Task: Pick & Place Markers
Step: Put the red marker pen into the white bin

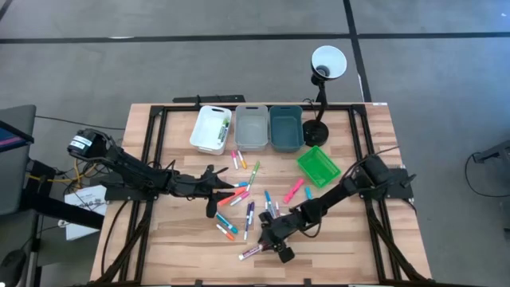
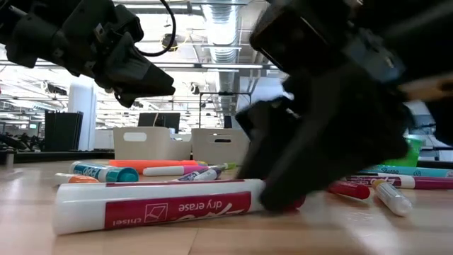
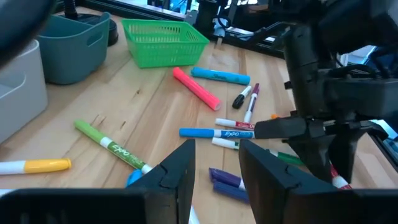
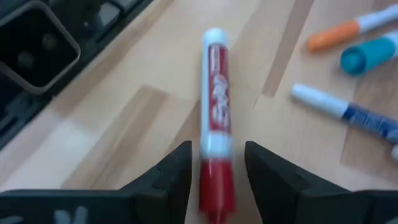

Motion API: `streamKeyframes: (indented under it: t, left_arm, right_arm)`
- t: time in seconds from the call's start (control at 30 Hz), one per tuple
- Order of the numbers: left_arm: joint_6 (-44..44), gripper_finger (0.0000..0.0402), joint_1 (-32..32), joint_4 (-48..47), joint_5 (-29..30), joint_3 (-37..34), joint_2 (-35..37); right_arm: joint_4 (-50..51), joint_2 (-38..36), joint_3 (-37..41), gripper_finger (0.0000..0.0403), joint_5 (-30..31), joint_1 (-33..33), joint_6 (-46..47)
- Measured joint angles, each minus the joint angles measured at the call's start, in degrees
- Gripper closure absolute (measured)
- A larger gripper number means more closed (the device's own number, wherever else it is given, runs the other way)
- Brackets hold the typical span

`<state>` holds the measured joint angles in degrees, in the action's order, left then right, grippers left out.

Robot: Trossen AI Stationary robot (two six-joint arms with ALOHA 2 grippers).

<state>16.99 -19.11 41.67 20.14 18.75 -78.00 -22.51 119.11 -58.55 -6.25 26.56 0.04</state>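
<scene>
Many markers [image 1: 253, 195] | wood table [image 1: 351, 247] | right claw [image 4: 216, 171] open astride red marker [image 4: 216, 130]

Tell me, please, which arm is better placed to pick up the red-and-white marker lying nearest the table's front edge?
The right arm. Its hand is open with the red-and-white marker lying between its fingers, low at the table. The left hand is open too, but sits farther back over the other markers.
</scene>
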Motion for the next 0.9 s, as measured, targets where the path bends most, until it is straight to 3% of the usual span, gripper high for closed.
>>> streamKeyframes:
  t: [0.13, 0.3, 0.5, 0.63, 0.8, 0.9]
  left_arm:
    - [-0.01, 0.0282, 0.0, 0.48, -0.02, -0.01, 0.0]
    - [0.0, 0.0282, -0.09, 1.77, -0.49, -0.01, 0.0]
    - [2.3, 0.0282, -0.39, 3.36, -2.83, -0.01, 0.0]
    - [2.36, 0.0282, -0.81, 3.39, -3.19, -0.01, 0.0]
    - [-0.94, 0.0282, -0.02, 3.41, -2.37, -0.01, 0.0]
    - [-4.41, 0.0281, 1.46, 3.44, -2.15, -0.01, 0.0]
  right_arm:
    - [2.48, 0.17, -0.8, 0.0283, 0.21, -0.04, -1.89]
    - [2.81, 0.12, -0.85, 0.0347, -0.45, -0.85, -1.54]
    - [3.43, -1.73, -0.61, 0.0352, -0.19, -1.88, -3.2]
    - [5.31, -8.05, -0.73, 0.0338, 4.78, -3.36, -8.11]
    - [11.16, -15.95, -0.74, 0.0329, 15.49, -6.99, -16.47]
    - [13.82, -18.63, -0.83, 0.0342, 16.54, -10.58, -16.07]
